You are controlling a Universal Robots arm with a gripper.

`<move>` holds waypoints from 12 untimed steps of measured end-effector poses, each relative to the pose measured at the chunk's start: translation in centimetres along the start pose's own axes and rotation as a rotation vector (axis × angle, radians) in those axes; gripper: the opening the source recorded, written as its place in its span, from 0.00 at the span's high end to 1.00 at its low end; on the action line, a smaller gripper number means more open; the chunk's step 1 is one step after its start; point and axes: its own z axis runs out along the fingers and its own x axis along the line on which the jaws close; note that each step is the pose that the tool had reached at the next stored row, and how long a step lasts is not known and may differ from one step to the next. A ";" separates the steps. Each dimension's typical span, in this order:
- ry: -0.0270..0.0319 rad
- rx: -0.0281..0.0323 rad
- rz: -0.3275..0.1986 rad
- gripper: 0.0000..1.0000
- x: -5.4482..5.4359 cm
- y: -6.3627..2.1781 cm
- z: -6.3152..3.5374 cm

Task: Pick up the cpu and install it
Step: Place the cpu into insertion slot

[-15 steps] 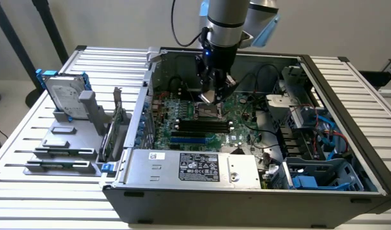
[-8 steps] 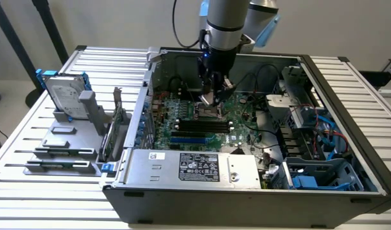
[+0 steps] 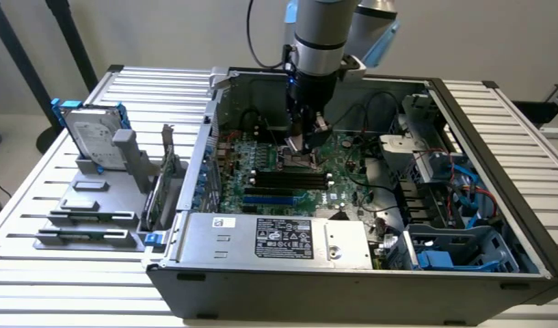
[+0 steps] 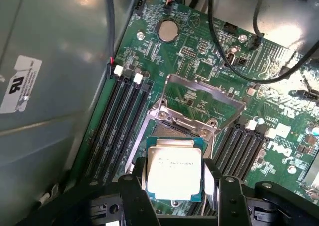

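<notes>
The cpu (image 4: 174, 172), a flat square chip with a shiny silver top and a green rim, sits between my two black fingers (image 4: 137, 183). My gripper (image 4: 175, 180) is shut on it by its side edges. It hangs tilted just over the near part of the open socket (image 4: 172, 131) on the green motherboard (image 4: 199, 66). The socket's metal load plate (image 4: 199, 94) stands raised behind it. In the exterior view my gripper (image 3: 302, 142) reaches down inside the computer case (image 3: 352, 287), right above the socket (image 3: 297, 162).
Black memory slots (image 4: 122, 121) flank the socket on both sides. Black cables (image 4: 239, 71) cross the board nearby. The grey power supply (image 3: 279, 236) fills the case's front. A hard drive in a blue bracket (image 3: 92, 137) stands on the exterior view's left, outside the case.
</notes>
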 end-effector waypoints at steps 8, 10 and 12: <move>0.0003 -0.0041 0.119 0.45 0.0 0.00 0.27; 0.0002 -0.0058 0.151 0.45 0.0 0.00 0.38; 0.0000 -0.0081 0.188 0.45 0.0 0.00 0.57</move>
